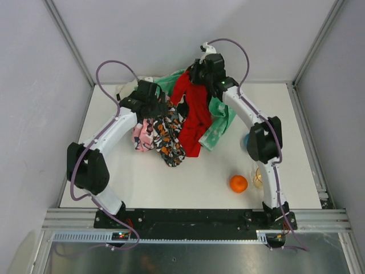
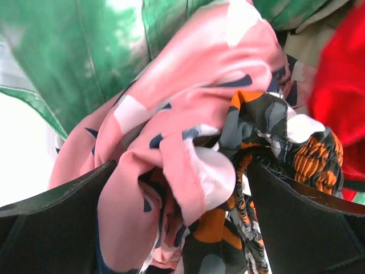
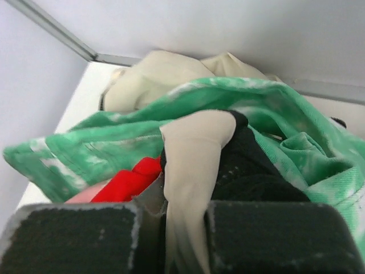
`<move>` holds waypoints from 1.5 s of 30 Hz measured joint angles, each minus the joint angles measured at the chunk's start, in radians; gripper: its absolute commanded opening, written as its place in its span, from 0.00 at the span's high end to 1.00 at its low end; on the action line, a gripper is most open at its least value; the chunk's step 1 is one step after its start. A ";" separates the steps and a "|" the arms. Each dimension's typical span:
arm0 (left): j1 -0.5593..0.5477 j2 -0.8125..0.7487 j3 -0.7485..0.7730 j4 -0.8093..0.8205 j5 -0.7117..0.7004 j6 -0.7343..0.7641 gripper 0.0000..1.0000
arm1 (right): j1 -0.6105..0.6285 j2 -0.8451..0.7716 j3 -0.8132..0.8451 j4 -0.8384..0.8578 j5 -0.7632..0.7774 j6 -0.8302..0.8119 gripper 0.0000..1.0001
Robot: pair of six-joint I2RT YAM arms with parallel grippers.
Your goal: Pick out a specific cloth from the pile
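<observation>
The red cloth (image 1: pixel 195 117) lies draped over the pile, from the right gripper down toward the table's middle; a bit of it shows in the right wrist view (image 3: pixel 126 182). The pile holds green mottled cloth (image 1: pixel 219 123), beige cloth (image 3: pixel 154 77), pink cloth (image 2: pixel 188 85) and black cloth with orange print (image 1: pixel 169 140). My right gripper (image 1: pixel 201 73) is at the pile's far top, shut on a beige fold (image 3: pixel 191 171), with the red edge beside its left pad. My left gripper (image 1: pixel 149 104) is open, its fingers (image 2: pixel 57 228) wide around pink and black-orange folds (image 2: pixel 251 131).
An orange ball (image 1: pixel 239 183) and a clear cup (image 1: pixel 258 176) sit on the white table (image 1: pixel 171 188) near the right arm's base. Walls close in behind and on both sides of the pile.
</observation>
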 measured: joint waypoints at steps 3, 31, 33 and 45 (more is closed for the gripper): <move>0.001 0.002 -0.001 0.008 0.015 0.000 0.00 | -0.019 0.115 0.077 -0.033 -0.003 0.007 0.82; 0.001 -0.076 -0.108 0.066 0.111 -0.018 0.00 | 0.092 -0.629 -0.831 -0.185 0.170 -0.241 0.01; 0.000 -0.133 -0.134 0.069 0.113 -0.024 0.00 | 0.129 -0.611 -0.864 -0.181 0.174 -0.249 0.01; -0.004 -0.357 -0.288 0.076 0.111 -0.047 0.00 | 0.115 -0.392 -0.875 0.027 0.247 -0.189 0.51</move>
